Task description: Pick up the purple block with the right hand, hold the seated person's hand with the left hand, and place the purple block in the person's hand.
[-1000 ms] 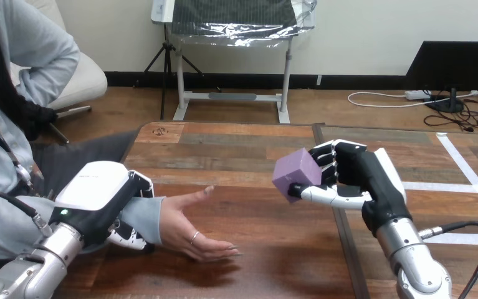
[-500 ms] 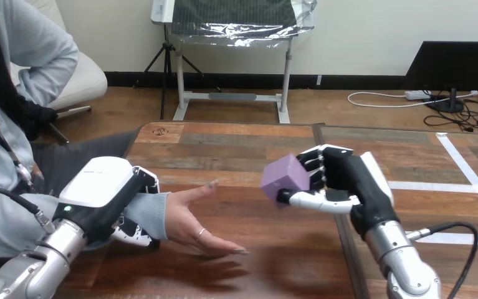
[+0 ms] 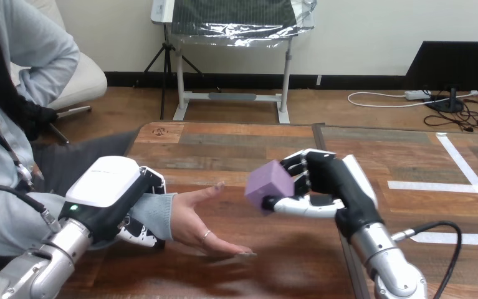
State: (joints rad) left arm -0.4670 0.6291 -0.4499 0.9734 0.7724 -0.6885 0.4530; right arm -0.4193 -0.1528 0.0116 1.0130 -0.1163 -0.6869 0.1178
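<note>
**Purple Block Held Beside an Open Hand**

My right hand [image 3: 328, 182] is closed around the purple block [image 3: 269, 184]. My fingers [image 3: 300, 167] are curled against its far side and my thumb [image 3: 298, 206] runs along beneath it, pinching it at its right. The block is clear of the wooden table [image 3: 236, 144], hanging in the air just right of the person's hand [image 3: 197, 218] and not touching it.

The block is a plain cube of pale, matte purple. It sits tilted in my grasp, so that one corner points down and toward the left, and its upper face catches more light than the face toward me.

My left hand [image 3: 106, 194] is wrapped round the person's wrist, over the end of a light sleeve [image 3: 156, 215]. The white shell of its back faces up, and my jointed fingers show both above and below the wrist, curled about it.

The person's hand is held on edge and low over the table, with the fingers stretched toward the right and the thumb raised toward the block.

My right forearm rises from the lower right edge and slants up and to the left, its palm turned toward the person. My left forearm enters from the bottom left corner and angles up and to the right to reach the wrist.
</note>
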